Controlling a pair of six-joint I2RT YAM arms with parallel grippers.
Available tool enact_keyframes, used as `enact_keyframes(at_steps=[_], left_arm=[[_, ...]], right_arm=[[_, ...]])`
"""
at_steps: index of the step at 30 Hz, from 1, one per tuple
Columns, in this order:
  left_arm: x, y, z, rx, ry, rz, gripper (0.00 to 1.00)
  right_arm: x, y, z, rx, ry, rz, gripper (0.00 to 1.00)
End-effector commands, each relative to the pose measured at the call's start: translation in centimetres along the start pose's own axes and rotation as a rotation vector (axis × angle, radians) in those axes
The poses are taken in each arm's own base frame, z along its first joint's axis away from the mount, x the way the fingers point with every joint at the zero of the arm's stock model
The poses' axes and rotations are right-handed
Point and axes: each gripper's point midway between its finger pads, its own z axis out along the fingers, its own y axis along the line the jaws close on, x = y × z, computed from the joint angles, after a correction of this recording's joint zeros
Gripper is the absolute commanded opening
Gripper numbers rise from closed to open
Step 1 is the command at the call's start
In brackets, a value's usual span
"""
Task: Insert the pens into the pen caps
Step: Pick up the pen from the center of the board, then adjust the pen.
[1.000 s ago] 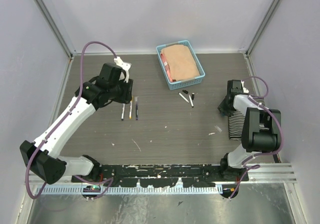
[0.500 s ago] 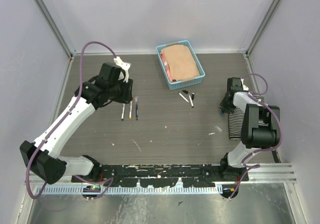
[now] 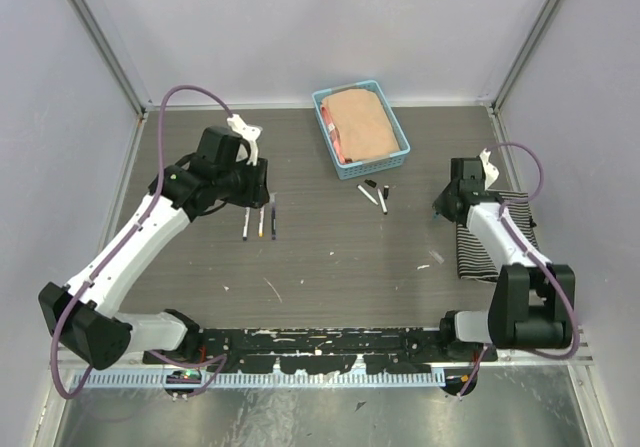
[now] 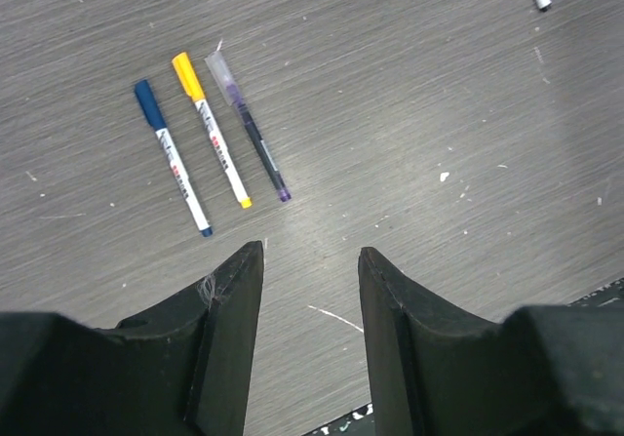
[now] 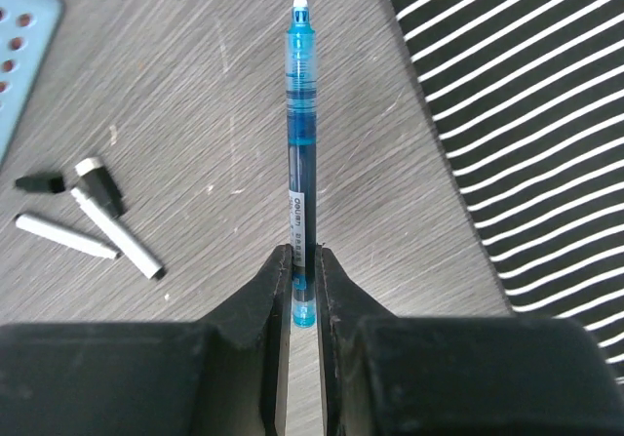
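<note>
Change: right gripper (image 5: 304,258) just clamped blue pen (image 5: 301,134), mid-frame, tip bare; needs cap next; left gripper (image 4: 310,260) half-open, empty.

My worktable (image 3: 330,257), overhead.
I see three capped pens (image 3: 260,219) left, a blue basket (image 3: 375,166) far, loose white pens (image 3: 381,200) centre, striped cloth (image 5: 526,114) right.

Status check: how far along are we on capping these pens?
Partway: three pens lie capped side by side below the open left gripper. In hand: the right gripper is shut on a blue pen, tip bare. Left: a cap for it, plus the white pens and loose black caps near the basket.
</note>
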Motion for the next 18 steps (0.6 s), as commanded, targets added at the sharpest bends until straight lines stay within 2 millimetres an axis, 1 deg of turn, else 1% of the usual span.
enact_keyframes(at_steps=[1, 6, 9, 13, 16, 18], left_arm=[[-1.3, -1.6, -1.5, 0.092, -0.093, -0.054, 0.51], [-2.4, -3.6, -2.6, 0.199, -0.174, -0.152, 0.51], [-3.0, -5.0, -2.9, 0.287, -0.221, -0.2, 0.51], [-4.0, -7.3, -3.9, 0.443, -0.315, -0.239, 0.52], [-4.8, -8.1, -4.5, 0.51, -0.38, -0.273, 0.54], [-4.9, -8.4, -4.2, 0.521, -0.376, -0.293, 0.54]], right_arm=[[-0.3, 2.1, -2.8, -0.127, -0.062, 0.01, 0.1], [1.6, 6.1, -7.5, -0.325, -0.085, -0.063, 0.1], [2.9, 8.1, -10.5, -0.439, -0.094, -0.062, 0.1], [4.8, 10.6, -14.2, -0.603, -0.086, -0.037, 0.1], [6.3, 12.4, -16.8, -0.716, -0.064, -0.037, 0.11], [7.2, 13.4, -18.3, -0.77, -0.052, -0.04, 0.11]])
